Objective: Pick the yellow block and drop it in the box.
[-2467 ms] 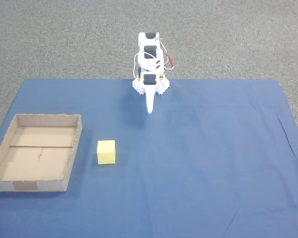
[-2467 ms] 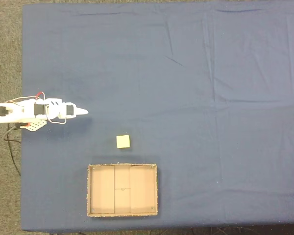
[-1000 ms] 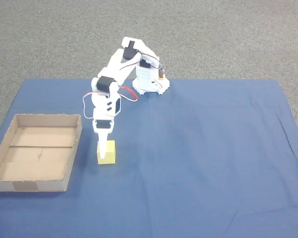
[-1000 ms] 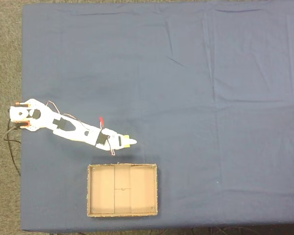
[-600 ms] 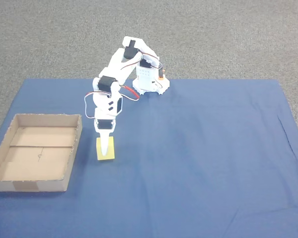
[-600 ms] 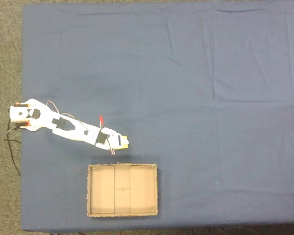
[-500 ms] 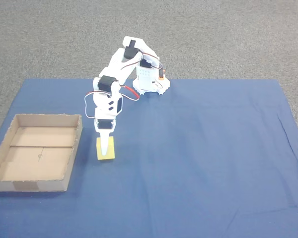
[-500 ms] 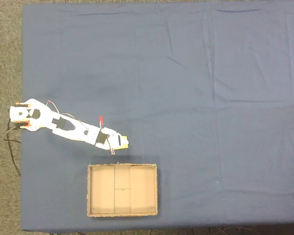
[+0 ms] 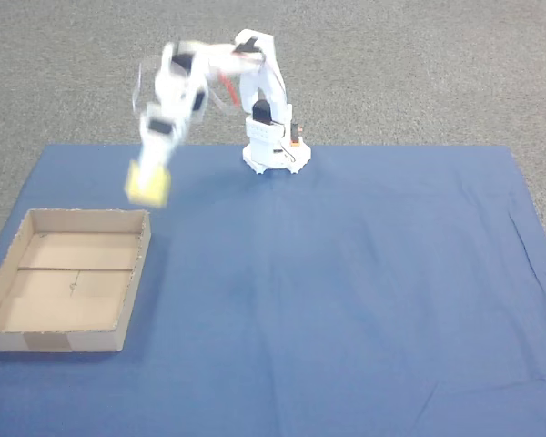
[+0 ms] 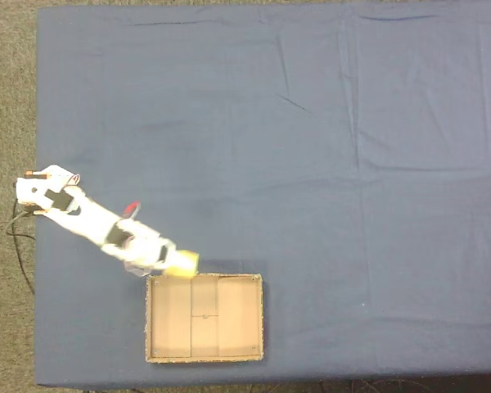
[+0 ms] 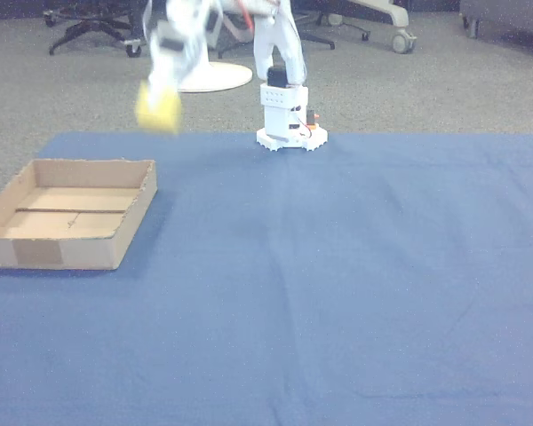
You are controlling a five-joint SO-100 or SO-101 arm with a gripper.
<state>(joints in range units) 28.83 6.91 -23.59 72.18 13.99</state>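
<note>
Blue cloth [image 9: 364, 300] covers the table: matte woven fabric with soft creases, laid over grey speckled carpet [image 9: 419, 64].

The box [image 9: 136, 273]: shallow rectangular tray of plain brown cardboard, low walls, a seam across its floor, and a duller tape patch on the near wall in a fixed view. Its floor is bare; nothing lies in it. In the top-down fixed view it [image 10: 258, 319] sits near the cloth's lower edge.

Arm [image 9: 264, 100]: white plastic links with black motor faces and red wiring, its round base standing at the far edge of the cloth. The upper links are motion-blurred in all three views.

The gripper [image 9: 151, 177] is raised off the cloth, its fingers closed around the yellow block [image 9: 149, 185]; blur hides the finger detail. The block is a small pale-yellow cube, matte and foam-like, smeared by motion. It hangs in the air; in the top-down fixed view it [image 10: 182, 262] lies just outside the box's upper wall, near the left corner. In the other view it [image 11: 158, 108] is well above the tray's level.
</note>
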